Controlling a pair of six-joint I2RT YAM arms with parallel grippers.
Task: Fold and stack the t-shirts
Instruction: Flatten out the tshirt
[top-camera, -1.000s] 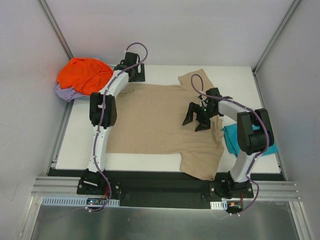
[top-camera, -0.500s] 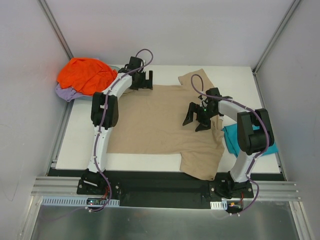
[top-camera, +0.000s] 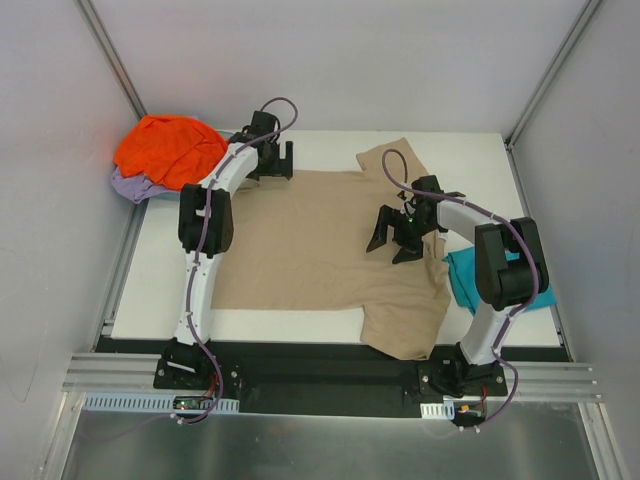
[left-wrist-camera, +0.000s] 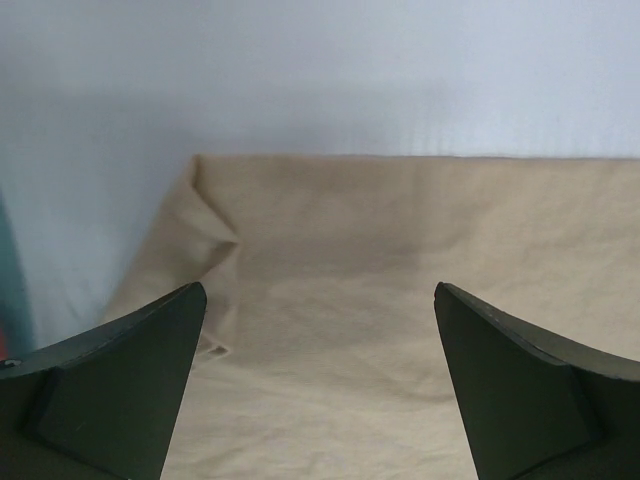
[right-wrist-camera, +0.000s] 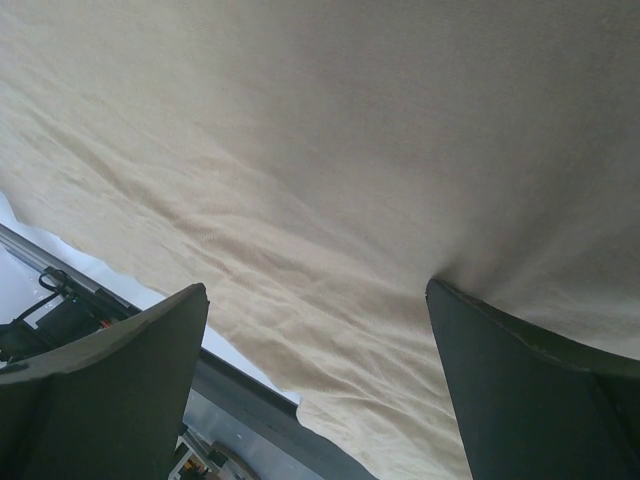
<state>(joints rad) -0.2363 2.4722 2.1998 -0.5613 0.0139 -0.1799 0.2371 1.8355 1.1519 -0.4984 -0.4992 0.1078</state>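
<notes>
A tan t-shirt (top-camera: 320, 245) lies spread flat on the white table, its sleeves at the far right and near right. My left gripper (top-camera: 272, 160) is open and empty over the shirt's far left corner; the left wrist view shows that corner of tan cloth (left-wrist-camera: 400, 300) between the jaws. My right gripper (top-camera: 393, 238) is open, its fingers down on the shirt's right part; tan cloth (right-wrist-camera: 330, 200) fills the right wrist view. An orange t-shirt (top-camera: 168, 148) lies bunched on a lavender t-shirt (top-camera: 128, 186) at the far left. A teal t-shirt (top-camera: 465, 280) lies at the right, behind my right arm.
The white table (top-camera: 160, 270) ends in a black rail (top-camera: 320, 365) at the near edge. Grey walls and metal posts stand on the left, far and right sides.
My left gripper swung right along the shirt's far edge, then came back left to the far left corner. The right gripper has stayed in place on the shirt.
</notes>
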